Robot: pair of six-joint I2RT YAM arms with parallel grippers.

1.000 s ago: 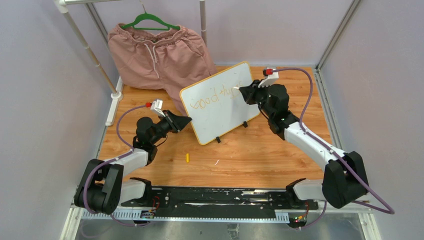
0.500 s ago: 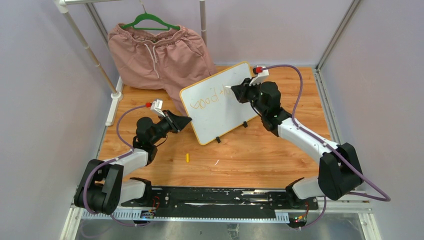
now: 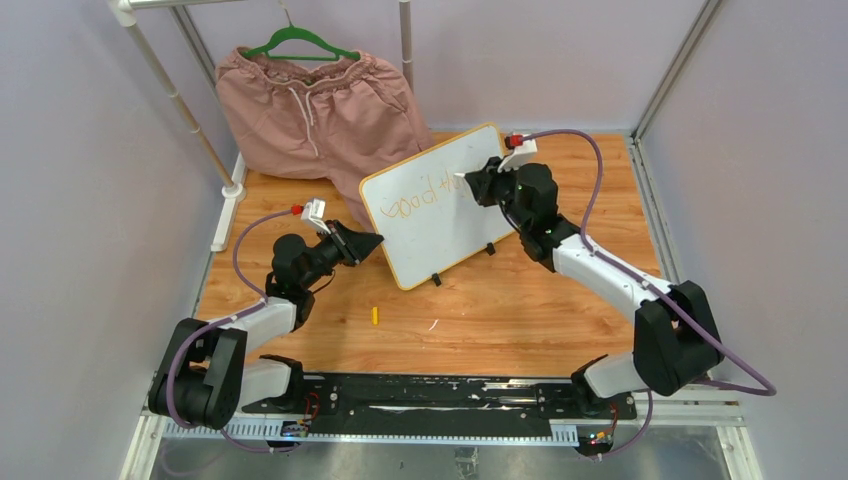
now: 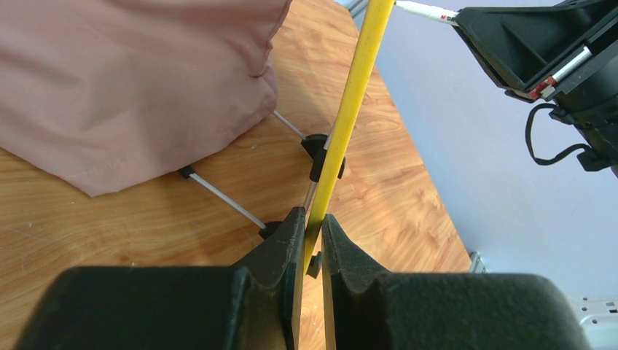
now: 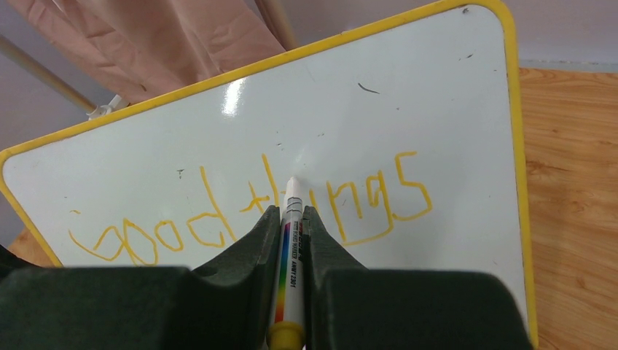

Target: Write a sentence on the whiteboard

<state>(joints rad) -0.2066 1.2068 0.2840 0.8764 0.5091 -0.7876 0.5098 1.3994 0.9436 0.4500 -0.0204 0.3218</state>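
Whiteboard (image 3: pixel 440 225): it stood propped on its two black clip feet (image 3: pixel 437 279) on the table (image 3: pixel 520 300), its face tilted toward the arms, with pink shorts (image 3: pixel 310 110) hanging just behind its far-left corner.
Sentence (image 5: pixel 240 211): orange cursive reading "good things" ran along the whiteboard's upper part; the face below that line was bare, so I judged a second line was not yet written.
Risk, board shift: the left gripper (image 4: pixel 312 222) pinched only the thin yellow frame at the whiteboard's left edge, so a firm marker push could swing the board on its feet and bend the stroke.
Risk, smear: the right gripper (image 5: pixel 290 211) sat close over fresh letters, so its fingers could wipe them if it dropped lower.
Risk, marker slip: the marker (image 5: pixel 290 255) was clamped along its barrel only, so side load could twist it.
Left arm pose: it reached in low from the whiteboard's left, jaws closed on the frame.
Right arm pose: it stretched in from the whiteboard's right, wrist bent toward the face, jaws closed on the marker, the tip among the letters of "things".
Loose item: a small yellow piece (image 3: pixel 375 316) lay in front of the whiteboard, well apart.
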